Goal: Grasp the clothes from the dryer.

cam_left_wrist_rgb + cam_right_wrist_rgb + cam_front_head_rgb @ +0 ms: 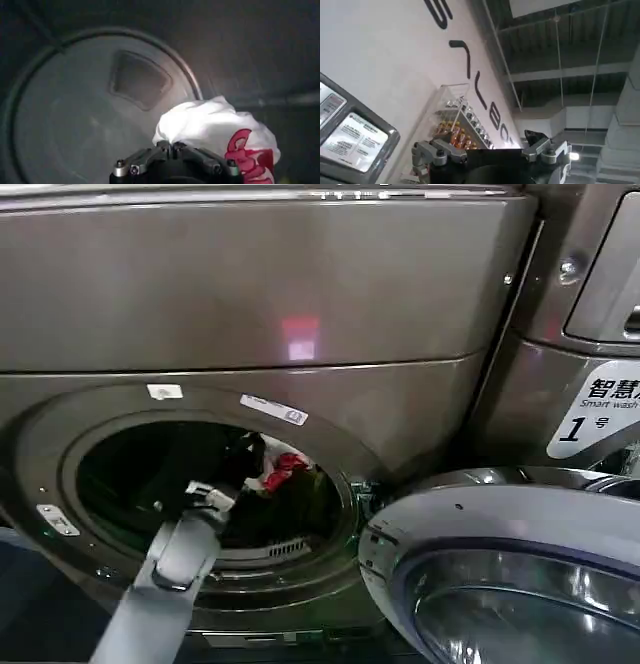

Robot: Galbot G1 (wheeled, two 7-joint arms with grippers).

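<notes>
The left pincer (172, 148) is inside the drum of the dryer (75, 115), its dark body and 2 metal-tipped fingers (131, 167) showing at the near edge. Its fingertips come together on a bunched fold of the clothes (210, 122), a white garment gathered into a rounded lump with red lettering (245, 152) on one side. The lump is held up off the drum wall. Behind it lies the round, grey back plate of the drum, ringed by a lighter rim, with 1 raised, roughly 4-sided paddle (140, 80) on it. The surrounding drum wall is dark.
</notes>
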